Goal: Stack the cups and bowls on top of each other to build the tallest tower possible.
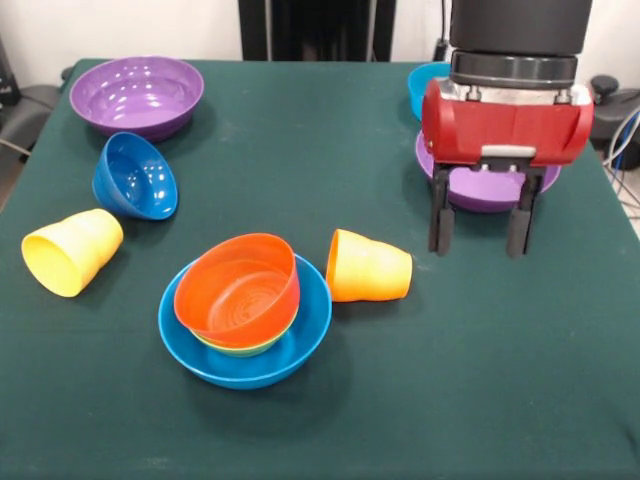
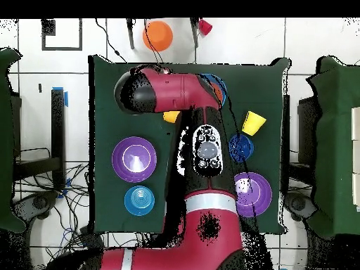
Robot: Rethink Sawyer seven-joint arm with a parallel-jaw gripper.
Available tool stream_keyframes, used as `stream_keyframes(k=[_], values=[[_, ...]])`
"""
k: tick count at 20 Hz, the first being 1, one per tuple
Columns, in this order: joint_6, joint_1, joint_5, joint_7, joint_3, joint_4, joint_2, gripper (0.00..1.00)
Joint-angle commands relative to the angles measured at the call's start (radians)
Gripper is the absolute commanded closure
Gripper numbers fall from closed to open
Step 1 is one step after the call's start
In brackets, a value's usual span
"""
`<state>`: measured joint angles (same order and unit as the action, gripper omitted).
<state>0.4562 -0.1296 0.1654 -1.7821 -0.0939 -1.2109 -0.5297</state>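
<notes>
My gripper [image 1: 480, 238] hangs open and empty well above the cloth, in front of a purple bowl [image 1: 470, 192]. A cyan bowl [image 1: 424, 84] stands behind that. An orange cup [image 1: 368, 266] lies on its side left of the gripper. Beside it a large blue bowl [image 1: 300, 335] holds a green bowl [image 1: 240, 349] with an orange bowl [image 1: 238, 288] tilted in it. A yellow cup [image 1: 72, 251] lies on its side at the left. A dark blue bowl [image 1: 135, 177] rests tilted, with a second purple bowl [image 1: 135, 95] behind it. A red cup [image 2: 205, 27] sits off the table.
The table is covered with green cloth [image 1: 330, 420]. In the overhead view my arm [image 2: 200, 140] covers the middle of the table and hides the gripper. An orange round thing [image 2: 157, 35] lies on the floor beyond the table edge, near the red cup.
</notes>
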Motion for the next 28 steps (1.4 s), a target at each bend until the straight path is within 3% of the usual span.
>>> stream_keyframes(k=[1, 4, 5, 11, 15, 20, 24, 28], values=[[0.084, -0.017, 0.031, -0.021, -0.020, -0.169, -0.043, 0.00], [0.081, -0.001, 0.064, -0.007, 0.012, -0.171, -0.046, 0.00], [0.083, -0.027, 0.072, 0.050, -0.020, -0.174, -0.042, 0.00], [0.064, -0.091, 0.042, 0.045, -0.061, -0.216, -0.039, 0.00], [0.066, -0.103, 0.075, 0.080, -0.055, -0.213, -0.041, 0.00], [0.094, -0.184, 0.039, 0.135, -0.148, -0.266, -0.073, 0.00], [0.120, -0.185, 0.087, 0.158, -0.121, -0.258, -0.084, 0.00], [0.119, -0.213, 0.072, 0.109, -0.119, -0.295, -0.076, 0.00]])
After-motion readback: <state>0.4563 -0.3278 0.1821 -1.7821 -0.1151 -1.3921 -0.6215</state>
